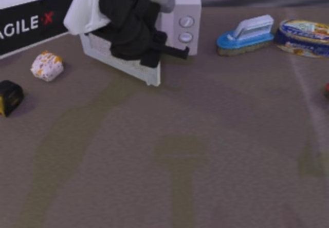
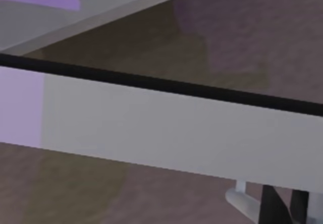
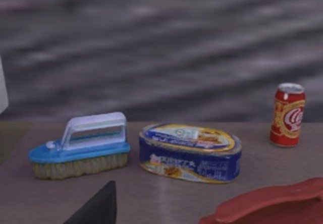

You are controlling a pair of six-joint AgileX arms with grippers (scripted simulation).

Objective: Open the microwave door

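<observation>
Left end effector (image 1: 177, 51), black, reaches over the swung-out flat white microwave door (image 1: 123, 61) at the far left of the brown surface (image 1: 205, 161); whether its fingers grip anything I cannot tell. Nearer lie a black-and-yellow tape measure (image 1: 9, 97) and a white-and-orange wrapped packet (image 1: 47, 65). Behind the door, the small white boxy microwave (image 1: 182, 2) is mostly hidden by the arm, its inside unseen. Rightward sit a blue scrubbing brush (image 1: 245, 35) and an oval blue tin (image 1: 304, 37), lid sealed. Right arm's end effector is out of sight.
</observation>
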